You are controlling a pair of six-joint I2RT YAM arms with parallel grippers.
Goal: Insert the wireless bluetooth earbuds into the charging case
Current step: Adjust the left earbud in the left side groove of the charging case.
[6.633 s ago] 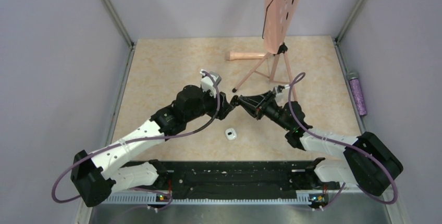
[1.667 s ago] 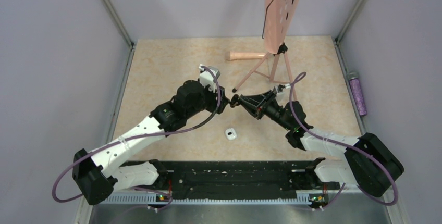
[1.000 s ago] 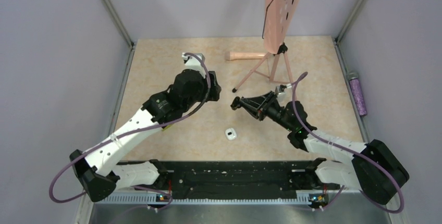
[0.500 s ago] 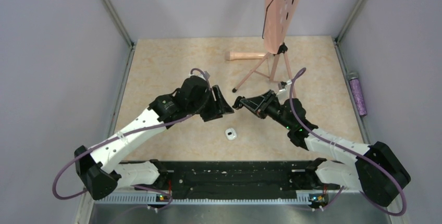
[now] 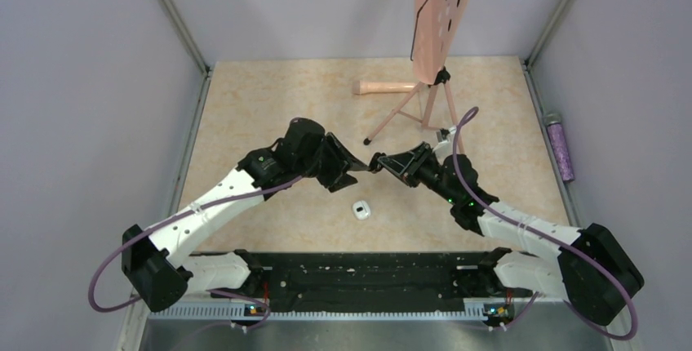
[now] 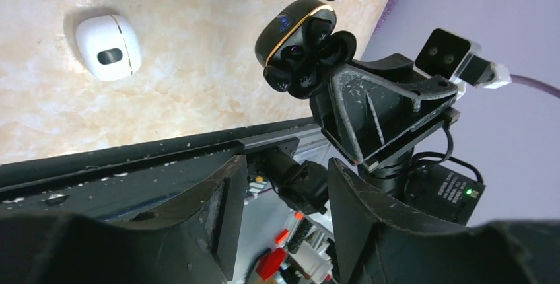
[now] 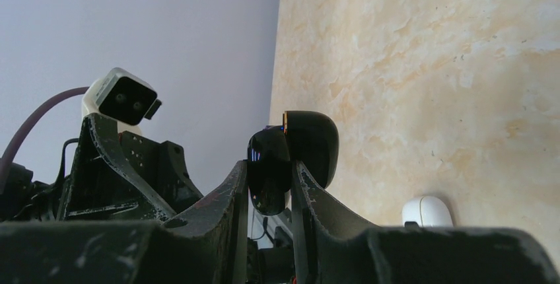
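My right gripper [image 7: 269, 165] is shut on the black, gold-rimmed charging case [image 7: 310, 142] and holds it in the air with its lid open. In the left wrist view the case [image 6: 294, 26] shows rounded black lobes in its mouth; I cannot tell the earbuds apart from the case. My left gripper [image 6: 284, 191] is open with nothing between its fingers. From the top, the left gripper [image 5: 357, 171] points at the right gripper [image 5: 382, 161], nearly tip to tip above the table's middle.
A small white pod [image 5: 361, 209] with a black oval lies on the table just in front of the grippers. A pink tripod stand [image 5: 424, 102] with a pink board [image 5: 445, 8] stands at the back right. A black rail [image 5: 367, 273] runs along the near edge.
My left gripper has turned close to the case, and its jaws have narrowed. The right gripper has edged slightly to the right.
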